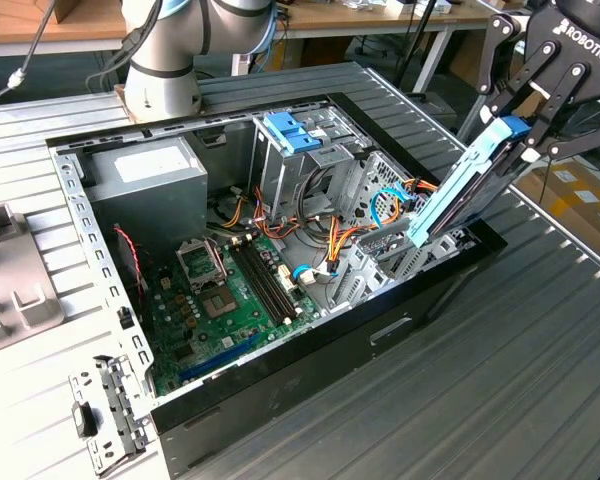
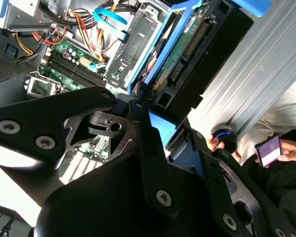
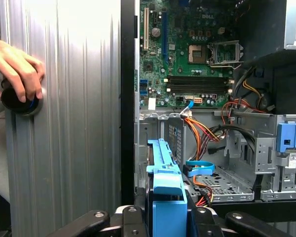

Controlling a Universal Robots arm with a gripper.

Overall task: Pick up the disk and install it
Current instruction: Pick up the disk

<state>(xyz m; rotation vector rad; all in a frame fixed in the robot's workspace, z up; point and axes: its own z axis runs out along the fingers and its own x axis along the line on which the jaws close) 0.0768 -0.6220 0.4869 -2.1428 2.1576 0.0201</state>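
The disk (image 1: 460, 190) is a flat drive with bright blue side rails. It hangs steeply tilted over the exterior view's right end of the open computer case (image 1: 310, 370). My gripper (image 1: 527, 135) is shut on the disk's upper end, at its blue tab. The disk's lower end sits at the metal drive cage (image 1: 380, 195), just inside the case wall. In the first wrist view the disk's blue rail (image 3: 165, 190) runs away from my gripper (image 3: 166, 219) toward the cage. The second wrist view shows the disk's green circuit side (image 2: 185, 52).
Inside the case lie the motherboard (image 1: 230, 290), a grey power-supply box (image 1: 145, 180), orange cables (image 1: 335, 240) and a light-blue latch piece (image 1: 290, 132). A person's hand (image 3: 17, 69) rests on a black knob (image 3: 19, 101) on the ribbed table beside the case. The arm's base (image 1: 165, 60) stands behind.
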